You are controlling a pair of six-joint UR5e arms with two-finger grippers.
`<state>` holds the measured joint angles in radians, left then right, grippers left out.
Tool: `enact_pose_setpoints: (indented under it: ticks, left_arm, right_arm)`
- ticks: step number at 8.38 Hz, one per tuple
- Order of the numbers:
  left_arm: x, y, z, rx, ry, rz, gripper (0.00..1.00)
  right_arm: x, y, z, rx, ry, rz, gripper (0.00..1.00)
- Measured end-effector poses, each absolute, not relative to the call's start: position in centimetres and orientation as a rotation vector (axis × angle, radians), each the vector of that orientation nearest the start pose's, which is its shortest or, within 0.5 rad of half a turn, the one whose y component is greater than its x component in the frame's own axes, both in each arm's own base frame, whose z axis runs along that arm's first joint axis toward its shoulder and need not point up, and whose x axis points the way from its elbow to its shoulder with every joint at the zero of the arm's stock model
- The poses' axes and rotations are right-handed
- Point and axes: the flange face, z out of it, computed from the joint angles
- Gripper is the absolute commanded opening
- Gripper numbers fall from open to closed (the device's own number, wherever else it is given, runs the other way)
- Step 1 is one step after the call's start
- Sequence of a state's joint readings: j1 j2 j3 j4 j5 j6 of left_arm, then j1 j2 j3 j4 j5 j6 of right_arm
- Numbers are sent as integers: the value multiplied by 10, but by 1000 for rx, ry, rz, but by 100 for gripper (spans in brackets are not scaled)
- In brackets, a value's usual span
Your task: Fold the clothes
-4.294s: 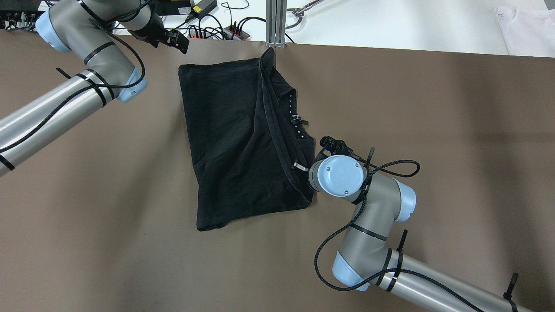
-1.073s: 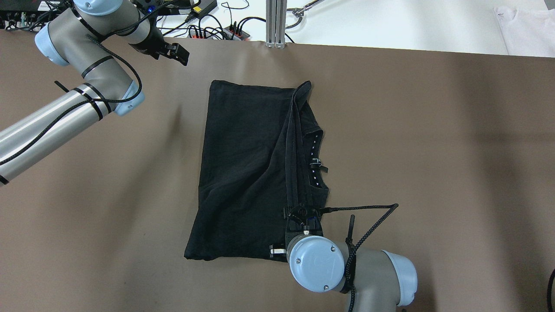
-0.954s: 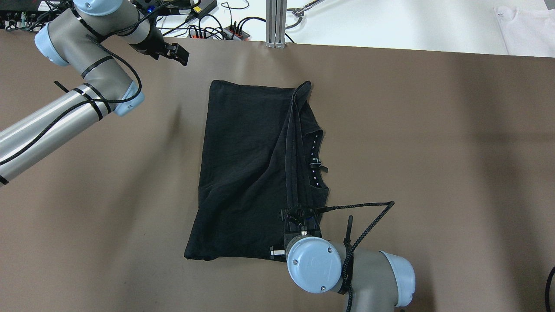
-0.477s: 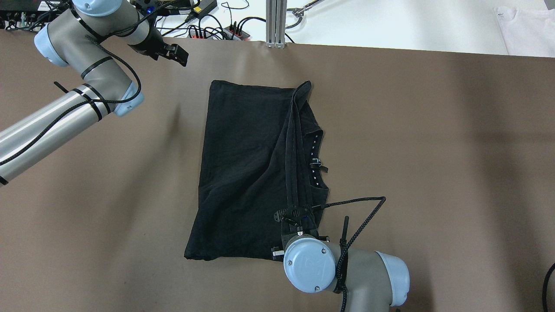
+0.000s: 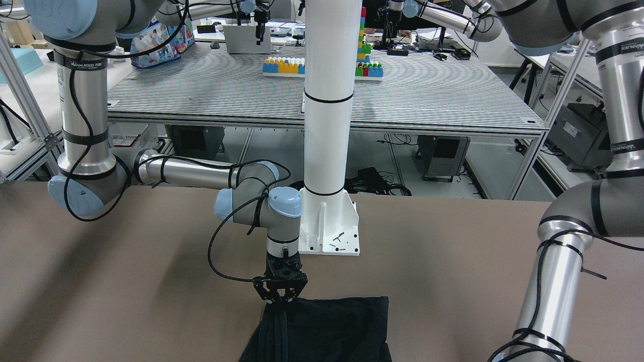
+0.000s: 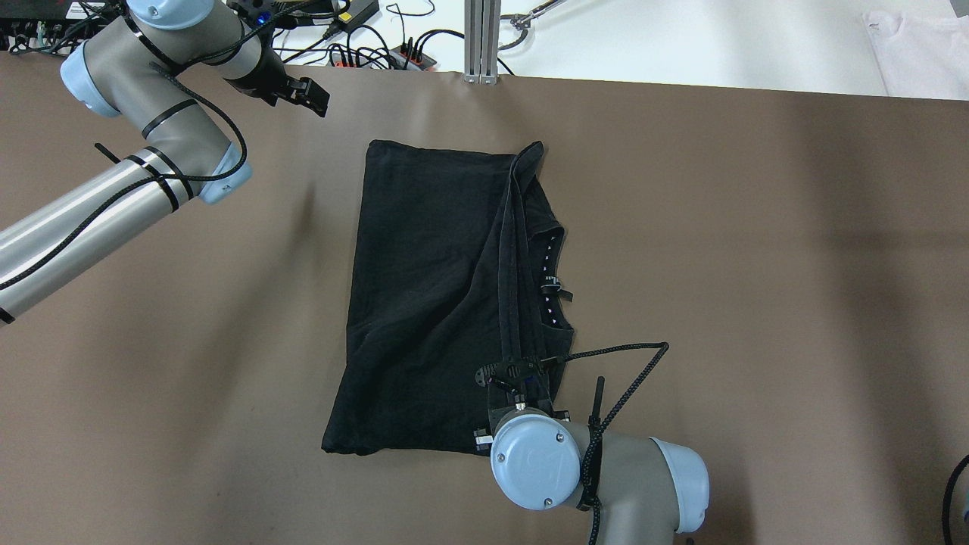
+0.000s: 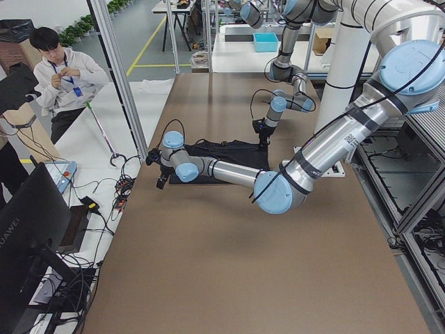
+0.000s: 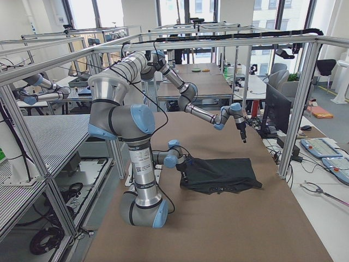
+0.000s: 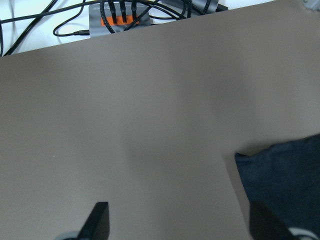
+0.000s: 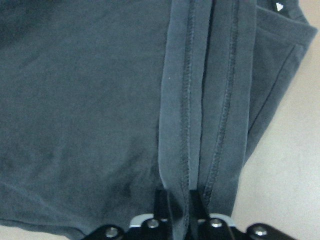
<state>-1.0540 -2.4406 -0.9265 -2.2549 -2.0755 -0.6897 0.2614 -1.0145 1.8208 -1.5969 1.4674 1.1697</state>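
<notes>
There is one black shirt (image 6: 424,288) on the brown table (image 6: 757,265). It lies folded in a long shape near the middle of the table. Two stitched bands (image 10: 200,100) run side by side along it. There are two robot arms and two grippers. One white cloth (image 6: 916,45) lies on the white top past the far edge. One power strip (image 9: 117,12) with orange sockets sits there too.

The right arm (image 6: 643,484) bends in low over the near edge, and its wrist points straight down. The right gripper (image 5: 280,299) is closing on the near end of the stitched bands, with cloth between its fingers. The left arm (image 6: 91,204) reaches to the far left part of the table. The left gripper (image 6: 312,92) hangs over bare table near the shirt's far corner. It does not touch the shirt. Its fingers are spread wide, with nothing between them.
</notes>
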Motion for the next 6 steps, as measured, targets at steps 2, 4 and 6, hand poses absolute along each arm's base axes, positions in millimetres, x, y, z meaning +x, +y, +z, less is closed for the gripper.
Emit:
enact_pose_setpoints:
  ticks: [2,4,6]
  left_arm:
    - [340,-770,324,465,889,71,100]
    - [340,-770,324,466,889,71,100]
    - [340,-769,325,466,889,71,100]
  right_arm:
    - [-576,-305,236,350,-714,-90,0]
    - [-572,-306,233,354,-721,-84,0]
    - [-557,-303,240,353,-724,-78,0]
